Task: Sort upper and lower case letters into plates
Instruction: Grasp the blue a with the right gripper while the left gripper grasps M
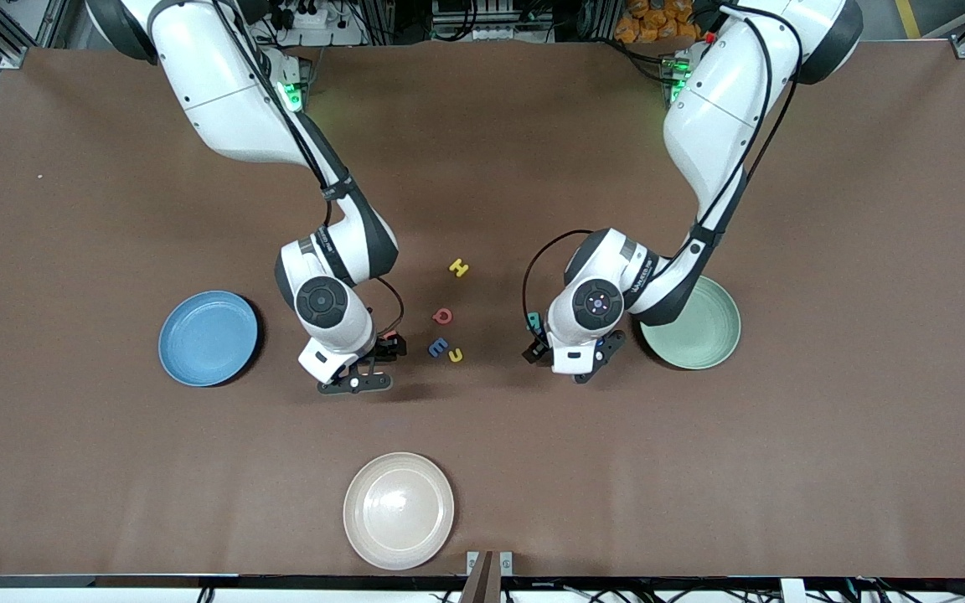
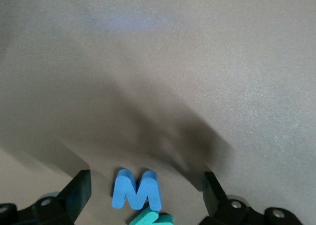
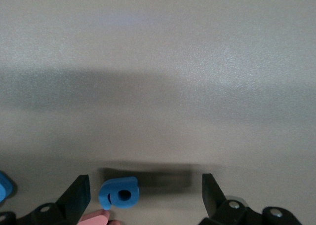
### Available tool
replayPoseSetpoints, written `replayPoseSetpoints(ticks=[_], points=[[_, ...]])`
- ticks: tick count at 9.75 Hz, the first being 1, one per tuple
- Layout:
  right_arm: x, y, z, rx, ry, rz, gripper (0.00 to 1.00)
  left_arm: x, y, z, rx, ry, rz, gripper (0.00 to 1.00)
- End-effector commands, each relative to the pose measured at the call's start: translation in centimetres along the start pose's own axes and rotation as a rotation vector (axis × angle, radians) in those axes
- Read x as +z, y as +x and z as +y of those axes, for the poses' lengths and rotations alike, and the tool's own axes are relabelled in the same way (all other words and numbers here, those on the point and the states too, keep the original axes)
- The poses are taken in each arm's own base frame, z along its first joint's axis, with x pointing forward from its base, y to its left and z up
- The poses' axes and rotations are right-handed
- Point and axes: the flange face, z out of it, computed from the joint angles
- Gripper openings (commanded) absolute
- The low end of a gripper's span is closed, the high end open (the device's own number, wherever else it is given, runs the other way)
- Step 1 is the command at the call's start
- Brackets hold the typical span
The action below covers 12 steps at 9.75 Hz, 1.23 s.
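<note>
Left pincer (image 2: 147, 198): wide open, empty, astride blue M (image 2: 137, 190).
Right pincer (image 3: 145, 198): wide open, empty, astride blue letter (image 3: 119, 193).
Risk: teal letter (image 2: 150, 219) touching M may get dragged along.

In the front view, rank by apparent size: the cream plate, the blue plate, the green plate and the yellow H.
1. Cream plate, largest, though it is also nearest the camera.
2. Blue plate and green plate: about alike; the left arm covers part of the green one, so no ranking between them.
3. Yellow H, far smaller.
</note>
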Motion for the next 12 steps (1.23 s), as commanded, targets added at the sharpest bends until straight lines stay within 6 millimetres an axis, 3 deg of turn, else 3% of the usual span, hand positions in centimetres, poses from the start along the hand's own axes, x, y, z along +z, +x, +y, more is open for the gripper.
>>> replayPoseSetpoints(ticks=[1,6,8,10,12], points=[[0.3,-0.5,-0.4,0.042,0.037,0.004,1.00,0.6,-0.1,0.0,-0.025,0.000,0.024,1.00],[1.2,-1.0,-0.8,0.034,0.031,-0.008,1.00,0.9,-1.0,0.2,-0.079,-0.003,0.026,1.00],[1.2,-1.0,-1.3,0.027,0.036,0.009,0.01,0.9,-1.0,0.1,-0.081,-0.001,0.031,0.94],[1.6,-1.3,-1.3,0.028,0.036,0.010,0.00,1.0,-1.0,0.1,-0.082,0.001,0.030,0.89],[1.6,-1.3,-1.2,0.029,0.036,0.010,0.00,1.0,-1.0,0.1,-0.079,0.001,0.031,0.68]])
